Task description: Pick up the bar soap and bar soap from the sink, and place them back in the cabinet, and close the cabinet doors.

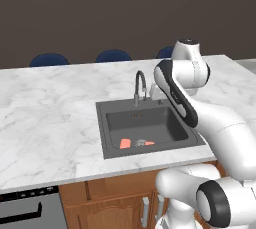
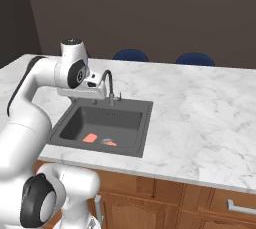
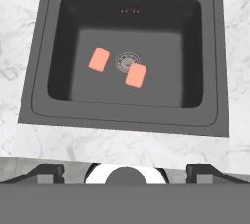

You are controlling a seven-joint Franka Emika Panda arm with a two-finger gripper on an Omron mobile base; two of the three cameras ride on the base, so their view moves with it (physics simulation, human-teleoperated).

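Both bar soaps, one (image 3: pixel 99 59) left of the drain strainer (image 3: pixel 127 62) and one (image 3: pixel 135 75) beside it, lie in the sink (image 3: pixel 215 96), ungrasped, while the tool (image 3: pixel 126 170) hangs above, spread open and empty.

A glossy white arm (image 1: pixel 220 123) of rounded segments, with black joint bands and a dark-capped top joint.

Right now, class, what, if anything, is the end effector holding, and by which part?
Nothing. The end effector hangs open above the sink; both bar soaps lie on its floor.
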